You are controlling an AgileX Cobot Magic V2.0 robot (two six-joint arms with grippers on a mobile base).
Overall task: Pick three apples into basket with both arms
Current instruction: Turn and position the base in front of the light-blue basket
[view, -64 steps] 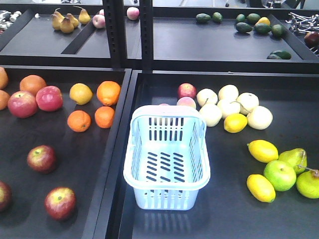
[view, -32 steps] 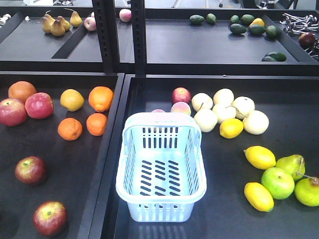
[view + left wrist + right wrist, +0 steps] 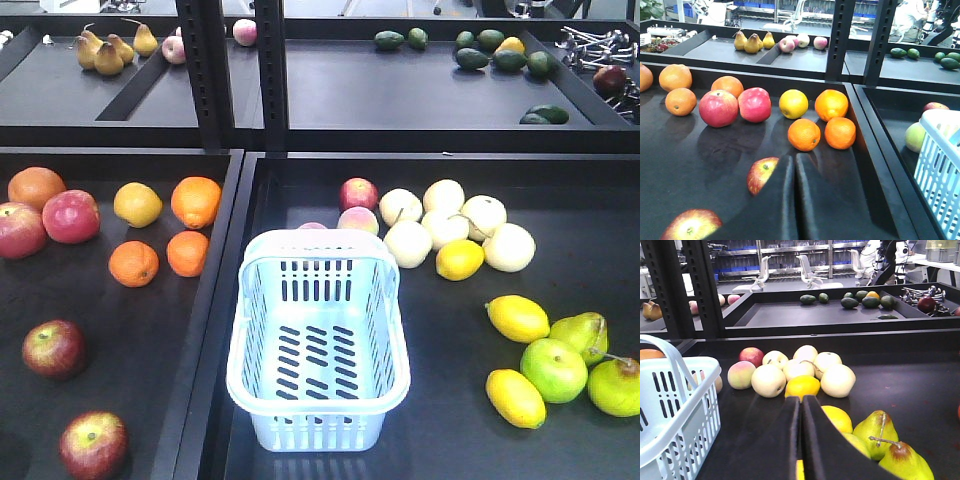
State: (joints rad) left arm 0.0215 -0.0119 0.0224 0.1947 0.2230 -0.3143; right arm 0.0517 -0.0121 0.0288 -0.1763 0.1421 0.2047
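Two dark red apples with yellow-green patches lie in the left tray, one (image 3: 54, 347) above the other (image 3: 93, 445). The pale blue basket (image 3: 316, 428) stands empty at the left end of the right tray. Neither gripper shows in the front view. In the left wrist view my left gripper (image 3: 793, 157) is shut on nothing, with one apple (image 3: 760, 175) just left of its fingers and another (image 3: 690, 227) at the lower left. The basket (image 3: 940, 165) is at that view's right edge. My right gripper (image 3: 801, 399) is shut and empty, right of the basket (image 3: 675, 405).
Two brighter pink-red apples (image 3: 45, 222) and oranges (image 3: 195, 200) lie farther back in the left tray. Pale round fruit (image 3: 450, 225), lemons (image 3: 517, 318) and green pears (image 3: 585, 360) fill the right tray. A raised divider (image 3: 205, 330) separates the trays. Black posts (image 3: 200, 60) rise behind.
The whole scene has slid left and slightly down in the front view. The fruit and the basket keep their places relative to one another.
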